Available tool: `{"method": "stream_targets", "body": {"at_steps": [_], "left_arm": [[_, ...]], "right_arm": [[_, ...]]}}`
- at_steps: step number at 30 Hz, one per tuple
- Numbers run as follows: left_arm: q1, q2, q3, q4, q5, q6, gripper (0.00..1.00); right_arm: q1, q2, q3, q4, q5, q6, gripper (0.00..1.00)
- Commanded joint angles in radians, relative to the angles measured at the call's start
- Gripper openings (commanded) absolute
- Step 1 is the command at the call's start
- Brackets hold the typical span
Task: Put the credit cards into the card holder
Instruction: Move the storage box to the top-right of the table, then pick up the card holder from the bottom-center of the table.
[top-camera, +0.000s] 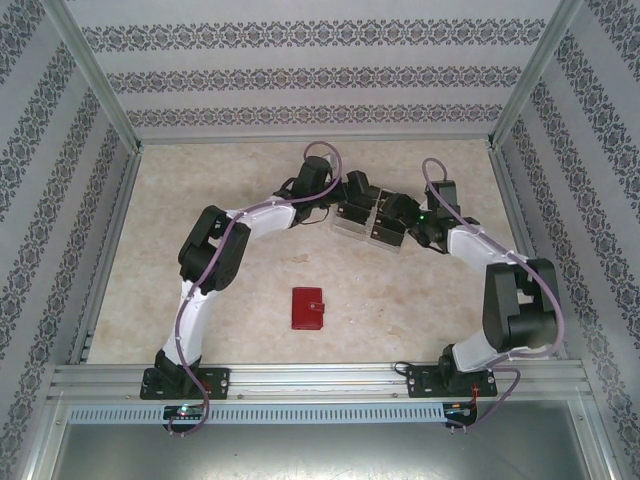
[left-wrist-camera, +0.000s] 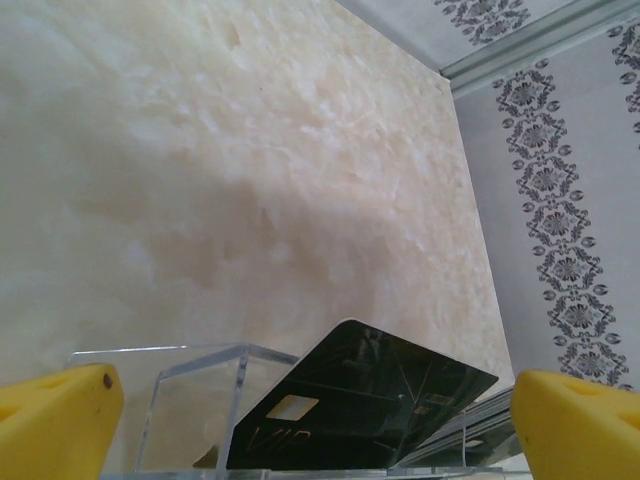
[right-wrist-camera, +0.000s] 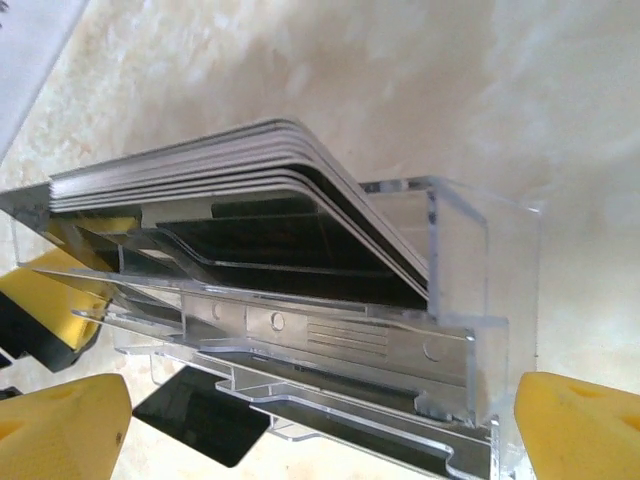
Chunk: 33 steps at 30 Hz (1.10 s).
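Black credit cards (right-wrist-camera: 200, 170) packed in clear rack (right-wrist-camera: 460, 230). Left gripper (left-wrist-camera: 318, 420), right gripper (right-wrist-camera: 320, 430) wide open, empty: pinch one card's edge only.

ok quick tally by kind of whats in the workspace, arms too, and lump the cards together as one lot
dark-red leather-look folding wallet: 1
clear plastic tiered rack: 1
lot of black rectangular cards in the rack: 1 (too tightly packed to count singly)
white-and-black robot arms: 2, left and right
total: 5
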Motion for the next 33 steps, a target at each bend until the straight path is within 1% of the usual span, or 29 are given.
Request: {"method": "stream_targets", "body": {"at_steps": [1, 4, 7, 9, 11, 14, 15, 18, 22, 25, 28, 33], "left_arm": [[0.003, -0.028, -0.022, 0.009, 0.011, -0.004, 1.00], [0.026, -0.063, -0.062, 0.047, 0.006, -0.014, 1.00], [0.055, -0.094, -0.086, 0.051, 0.012, -0.016, 1.00], [0.075, -0.133, -0.119, 0.057, 0.012, -0.014, 1.00], [0.103, -0.186, -0.174, 0.080, 0.012, -0.016, 1.00], [0.151, -0.298, -0.288, 0.101, 0.019, -0.016, 1.00], [0.164, -0.343, -0.331, 0.105, 0.026, -0.009, 1.00], [0.193, -0.474, -0.446, 0.052, 0.011, 0.029, 1.00], [0.194, -0.648, -0.548, -0.172, -0.065, 0.119, 1.00], [0.195, -0.764, -0.643, -0.299, -0.114, 0.161, 1.00], [0.196, -0.884, -0.761, -0.367, -0.174, 0.172, 1.00], [0.196, -1.060, -0.944, -0.397, -0.219, 0.134, 1.00]], "right_arm": [[-0.025, -0.090, -0.014, -0.013, 0.042, -0.036, 0.98], [-0.032, -0.163, -0.020, -0.050, 0.089, -0.064, 0.98], [-0.036, -0.215, -0.018, -0.086, 0.084, -0.078, 0.97], [-0.017, -0.254, -0.019, -0.114, 0.071, -0.086, 0.92], [0.027, -0.290, -0.005, -0.171, 0.073, -0.113, 0.86], [0.165, -0.311, 0.040, -0.321, 0.130, -0.175, 0.80], [0.226, -0.306, 0.052, -0.368, 0.164, -0.187, 0.79], [0.388, -0.275, 0.064, -0.452, 0.248, -0.184, 0.75], [0.607, -0.209, 0.068, -0.494, 0.357, -0.101, 0.68], [0.747, -0.136, 0.085, -0.504, 0.415, -0.028, 0.64], [0.855, -0.042, 0.123, -0.525, 0.454, 0.034, 0.62], [0.971, 0.108, 0.216, -0.586, 0.511, 0.088, 0.61]]}}
